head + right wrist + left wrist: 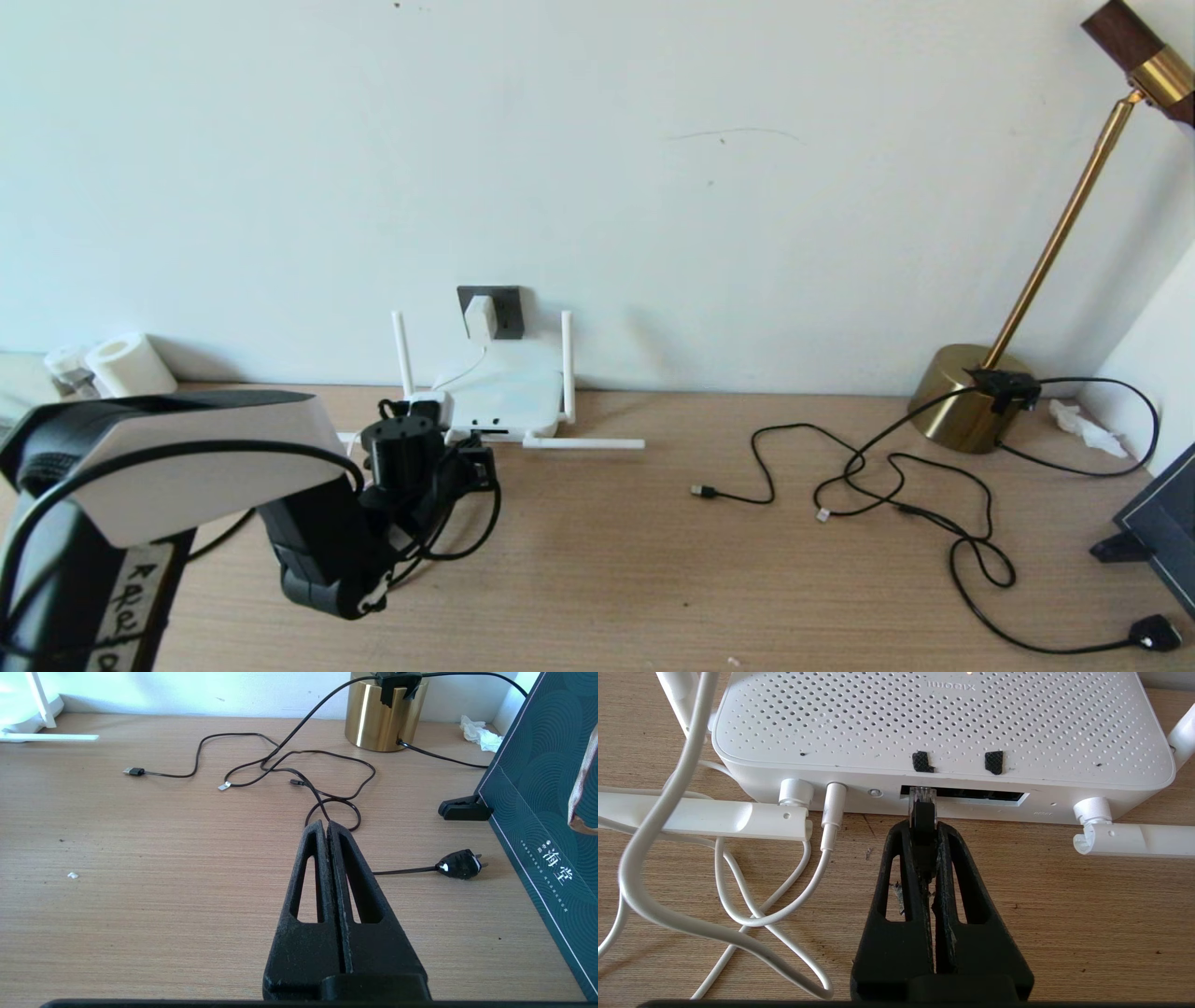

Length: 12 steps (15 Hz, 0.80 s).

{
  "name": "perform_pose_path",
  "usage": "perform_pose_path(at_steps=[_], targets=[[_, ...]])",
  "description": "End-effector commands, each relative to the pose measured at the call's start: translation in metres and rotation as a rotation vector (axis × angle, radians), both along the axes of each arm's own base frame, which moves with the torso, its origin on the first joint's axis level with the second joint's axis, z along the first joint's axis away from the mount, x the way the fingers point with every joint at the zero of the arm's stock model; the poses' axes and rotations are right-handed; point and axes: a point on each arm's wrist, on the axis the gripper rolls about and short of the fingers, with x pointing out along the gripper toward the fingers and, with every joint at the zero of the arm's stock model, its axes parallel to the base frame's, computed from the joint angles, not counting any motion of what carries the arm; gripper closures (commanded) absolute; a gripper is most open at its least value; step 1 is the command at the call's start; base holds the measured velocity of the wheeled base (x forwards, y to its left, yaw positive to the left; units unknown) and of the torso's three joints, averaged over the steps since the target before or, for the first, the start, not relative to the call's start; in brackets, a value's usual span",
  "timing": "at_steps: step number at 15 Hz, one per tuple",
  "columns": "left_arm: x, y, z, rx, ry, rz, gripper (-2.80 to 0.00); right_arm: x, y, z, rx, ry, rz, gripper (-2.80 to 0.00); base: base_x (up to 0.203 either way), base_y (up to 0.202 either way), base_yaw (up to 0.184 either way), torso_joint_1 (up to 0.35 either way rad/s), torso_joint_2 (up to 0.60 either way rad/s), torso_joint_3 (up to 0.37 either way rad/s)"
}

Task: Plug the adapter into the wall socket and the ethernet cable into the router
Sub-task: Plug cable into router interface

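The white adapter point(480, 318) sits in the dark grey wall socket point(507, 303), and its thin cord hangs down to the router point(504, 397) below. In the left wrist view my left gripper point(923, 828) is shut on the black plug end of the ethernet cable point(923, 816). The plug's clear tip is at the left end of the router's point(943, 718) dark port slot point(985, 796); how deep it sits I cannot tell. The black cable loops beside the left gripper point(471, 462). My right gripper point(325, 826) hovers shut and empty over the table on the right.
A brass lamp point(971, 397) with thin black cables point(887, 467) and a black mains plug point(460, 864) occupies the right side. A dark box point(537, 812) stands at the far right. White cord loops point(691, 896) and folded antennas point(705, 819) flank the port. Paper rolls point(126, 366) sit at back left.
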Motion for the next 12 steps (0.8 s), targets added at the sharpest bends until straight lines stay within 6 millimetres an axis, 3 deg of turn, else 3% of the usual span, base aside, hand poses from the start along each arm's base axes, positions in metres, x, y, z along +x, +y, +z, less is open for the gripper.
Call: perform_pose_path(at_steps=[1,12], targets=[[-0.0002,0.0002,0.0007,-0.001,-0.004,0.003,0.0,0.0001,0.0,0.0001,0.0,0.001,0.0,0.0,0.0,0.0,0.0,0.0,0.0,0.0],[-0.0029,0.001,0.0014,0.0,0.0,0.003,0.0,0.0001,0.0,0.0001,0.001,0.001,0.0,0.0,0.0,0.0,0.0,0.0,0.0,0.0]])
